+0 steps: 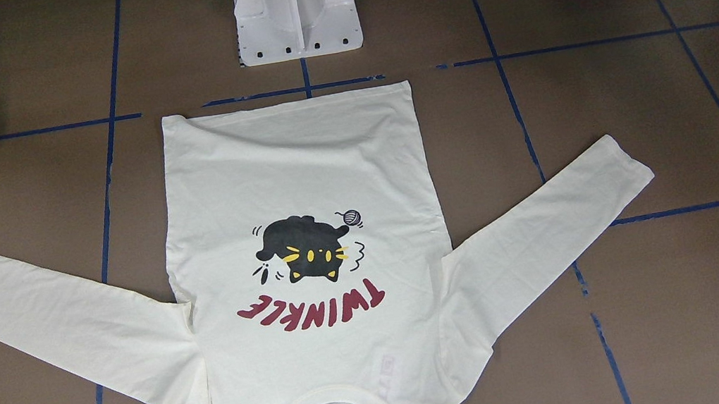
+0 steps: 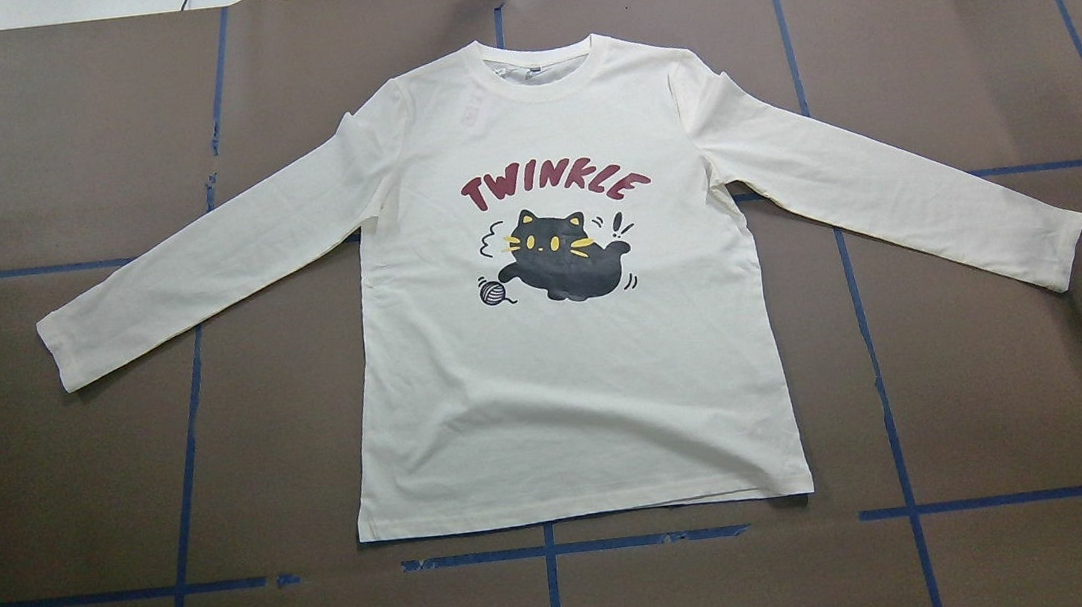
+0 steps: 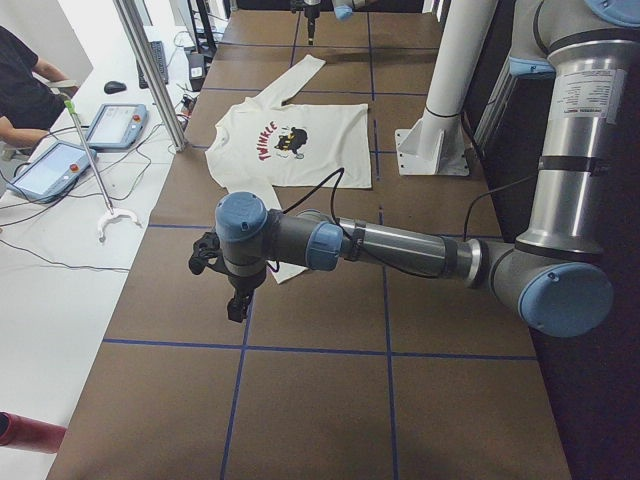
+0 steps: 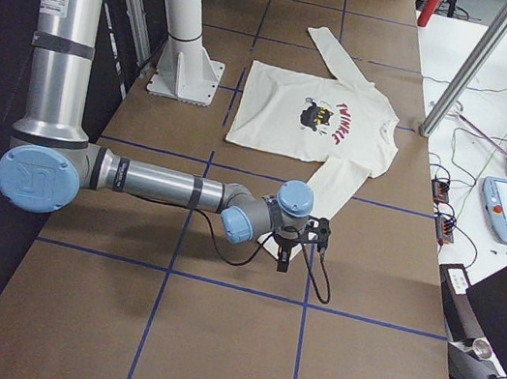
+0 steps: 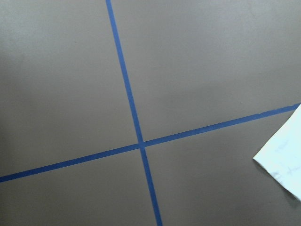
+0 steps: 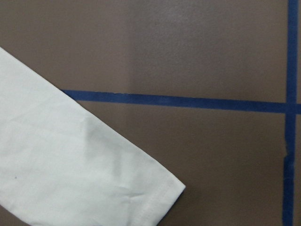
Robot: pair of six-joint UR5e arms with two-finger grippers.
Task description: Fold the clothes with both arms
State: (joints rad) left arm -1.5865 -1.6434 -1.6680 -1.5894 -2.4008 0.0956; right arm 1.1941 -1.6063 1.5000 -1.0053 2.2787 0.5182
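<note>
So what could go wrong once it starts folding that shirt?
Judging from here: the left hand and right hand both hang just off the sleeve cuffs, mostly over bare table, so a grab could miss or pinch only one layer. The T-shirt lies flat with sleeves angled outwards; an uneven pull from the two hands might drag it askew and wrinkle the cat print.

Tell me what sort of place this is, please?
Most likely a robotics lab or test cell. A left arm and right arm reach over a brown table gridded with blue tape. A T-shirt lies spread flat on it, and control tablets sit on a white side bench.
</note>
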